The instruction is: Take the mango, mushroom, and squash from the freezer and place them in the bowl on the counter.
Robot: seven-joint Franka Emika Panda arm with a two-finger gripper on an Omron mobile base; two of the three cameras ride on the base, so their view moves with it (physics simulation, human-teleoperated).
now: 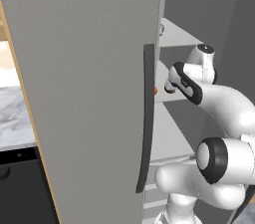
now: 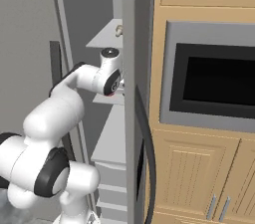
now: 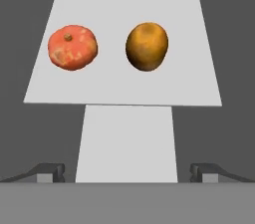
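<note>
Dark fingertips (image 3: 50, 172) of the gripper (image 3: 127, 173) stand wide apart at the near edge of the hand view, holding nothing. Beyond them a pale grey shelf (image 3: 124, 4) of the freezer (image 1: 94, 93) carries an orange-red squash (image 3: 72, 47) and, just beside it but apart, a golden-brown mango (image 3: 147, 46). One shelf higher, a tiny mushroom (image 2: 119, 30) sits. Wood cabinets (image 2: 199, 168) with a built-in oven (image 2: 211, 81) flank the freezer; marble counter (image 1: 12, 118) lies opposite
</note>
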